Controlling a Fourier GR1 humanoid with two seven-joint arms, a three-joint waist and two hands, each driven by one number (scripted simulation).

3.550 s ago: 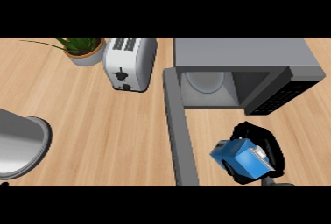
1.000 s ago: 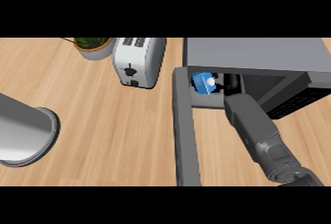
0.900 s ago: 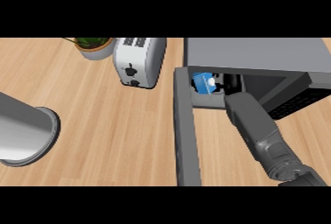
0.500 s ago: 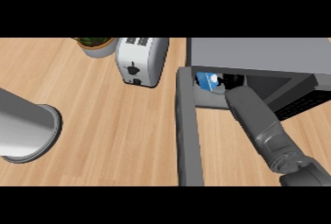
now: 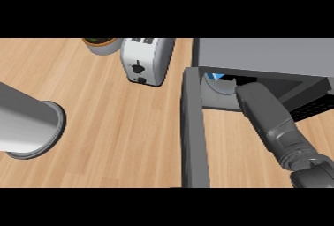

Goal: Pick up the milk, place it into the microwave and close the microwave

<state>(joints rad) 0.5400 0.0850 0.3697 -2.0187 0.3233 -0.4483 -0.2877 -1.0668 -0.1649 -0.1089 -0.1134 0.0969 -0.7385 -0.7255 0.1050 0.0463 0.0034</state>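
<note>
While the microwave stood at the far right of the wooden counter, its door was wide open. The door showed as a long grey bar that ran from the front left corner of the microwave down to the lower edge of the view. The right forearm came in from the lower right corner and its end went into the open cavity. The right hand was hidden there under the top of the microwave, so I could not tell if it was spread, closed or holding something. The milk was inside the cavity at its left side, just beside the end of the forearm; only a small blue and white part of it showed. A grey metal cylinder stood at the left edge, and the left hand was outside the view. A white toaster stood near the microwave on its left, with a plant pot just beside it at the top edge.
</note>
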